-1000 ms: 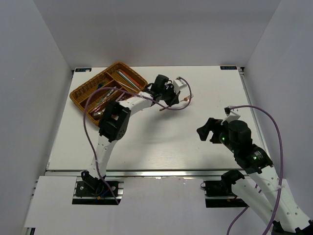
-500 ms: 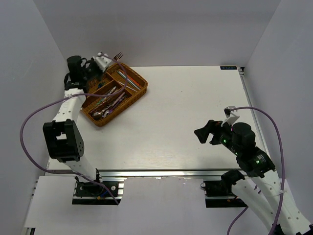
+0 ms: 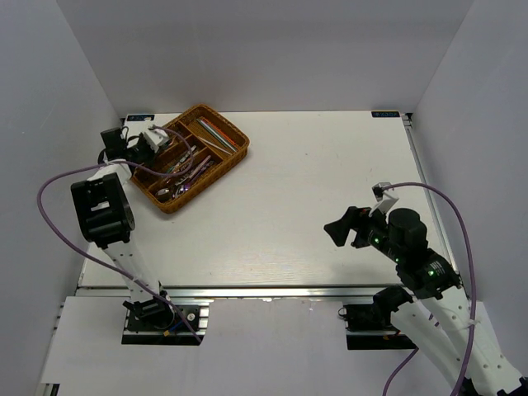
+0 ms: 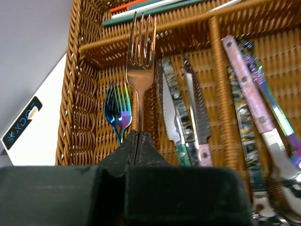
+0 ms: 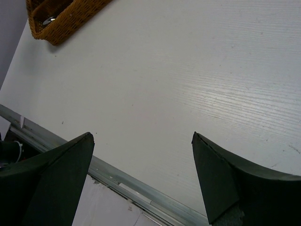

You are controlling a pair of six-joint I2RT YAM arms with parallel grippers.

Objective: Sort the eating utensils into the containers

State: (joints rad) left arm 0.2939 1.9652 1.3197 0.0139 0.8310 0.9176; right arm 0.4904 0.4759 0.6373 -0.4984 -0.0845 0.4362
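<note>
Hazards at release — pinching rose-gold fork (image 4: 139, 70) partway along its handle with left gripper (image 4: 137, 141), jaws pressed together on the thin metal. Holding it tines-forward above wicker tray (image 4: 75, 94), roughly over the long compartment containing iridescent fork (image 4: 117, 110), just beside a pair of knives (image 4: 195, 117); possibly hiding a divider behind the held handle. Risking, judging from such a grip, a swing or slip of the fork before reaching the wicker floor. Risking also, if letting go from this height or slightly off line, a bounce over to the knives' side, or a landing propped across cross-divider (image 4: 155, 40), tines leaning toward chopsticks (image 4: 150, 8) beyond. Holding right gripper (image 5: 141, 141) spread wide and empty over bare table (image 5: 188, 70), well apart from the tray — offering no quick help with a dropped piece.
</note>
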